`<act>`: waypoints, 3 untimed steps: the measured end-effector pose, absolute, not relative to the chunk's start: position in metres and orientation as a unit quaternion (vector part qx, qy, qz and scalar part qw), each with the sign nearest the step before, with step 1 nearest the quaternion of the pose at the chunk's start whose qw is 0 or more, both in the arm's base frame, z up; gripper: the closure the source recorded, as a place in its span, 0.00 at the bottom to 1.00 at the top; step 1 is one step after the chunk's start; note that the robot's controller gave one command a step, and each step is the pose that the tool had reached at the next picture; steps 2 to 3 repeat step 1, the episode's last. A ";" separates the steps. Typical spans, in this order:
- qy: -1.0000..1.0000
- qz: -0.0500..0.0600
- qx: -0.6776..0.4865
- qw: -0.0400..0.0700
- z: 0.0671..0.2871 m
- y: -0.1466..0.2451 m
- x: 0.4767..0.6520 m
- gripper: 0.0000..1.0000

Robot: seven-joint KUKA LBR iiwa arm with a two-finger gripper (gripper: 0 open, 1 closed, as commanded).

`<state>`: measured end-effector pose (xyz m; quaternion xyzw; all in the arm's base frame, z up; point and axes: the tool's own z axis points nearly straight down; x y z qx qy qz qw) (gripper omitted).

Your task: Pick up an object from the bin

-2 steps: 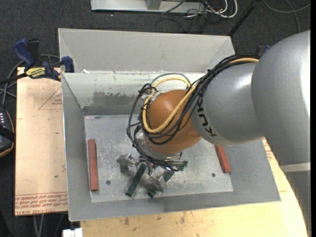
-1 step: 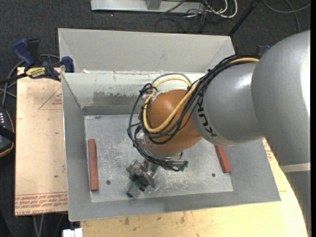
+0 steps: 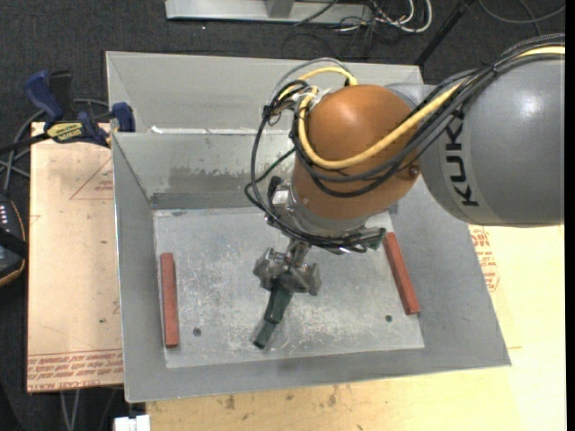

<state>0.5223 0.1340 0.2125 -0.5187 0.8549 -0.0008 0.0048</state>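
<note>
My gripper (image 3: 287, 277) hangs low over the middle of the bin floor, below the orange dome. A dark, thin stick (image 3: 272, 317), like a pen or marker, runs from between the metal fingers (image 3: 268, 267) down and to the left. Its lower end lies near the bin's front edge. The fingers are closed round the stick's upper end. A red-brown flat bar (image 3: 168, 299) lies along the left side of the floor, well away from the gripper. A second red-brown bar (image 3: 402, 275) lies along the right side, nearer to it.
The bin's sloped grey walls rise on all sides. The arm and its cables reach in from the right and cover the floor's back right part. Bare floor shows between the stick and each bar.
</note>
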 end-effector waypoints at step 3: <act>0.770 -0.001 -0.639 0.003 0.238 0.096 0.568 1.00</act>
